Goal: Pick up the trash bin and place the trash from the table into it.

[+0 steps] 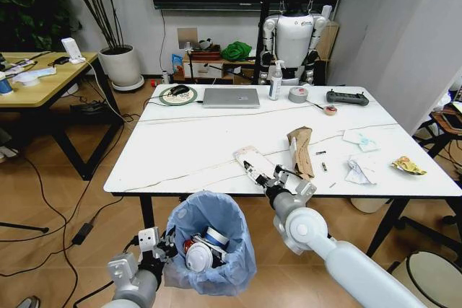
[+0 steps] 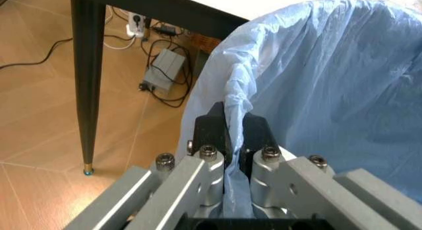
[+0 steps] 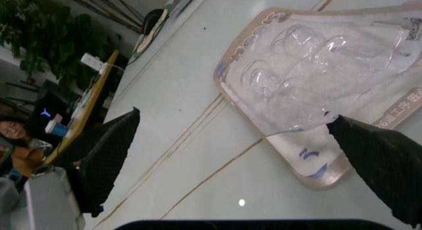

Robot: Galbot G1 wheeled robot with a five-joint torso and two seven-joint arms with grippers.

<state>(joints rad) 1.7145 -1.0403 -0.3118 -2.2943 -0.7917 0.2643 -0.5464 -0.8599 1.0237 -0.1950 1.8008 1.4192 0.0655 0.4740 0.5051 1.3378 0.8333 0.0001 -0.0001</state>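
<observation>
Marble table (image 1: 188, 142) — right tool (image 1: 261, 175) open over blister pack (image 3: 316, 86); left tool (image 2: 231, 128) on trash bin (image 1: 209, 247)

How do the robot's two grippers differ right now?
The left gripper hangs below the table's edge, while the right gripper sits over the tabletop. The left one's fingers are pinched on the trash bin's blue bag rim; the right one's fingers are spread wide, holding nothing, on either side of a clear blister pack. Both have dark fingers.
</observation>
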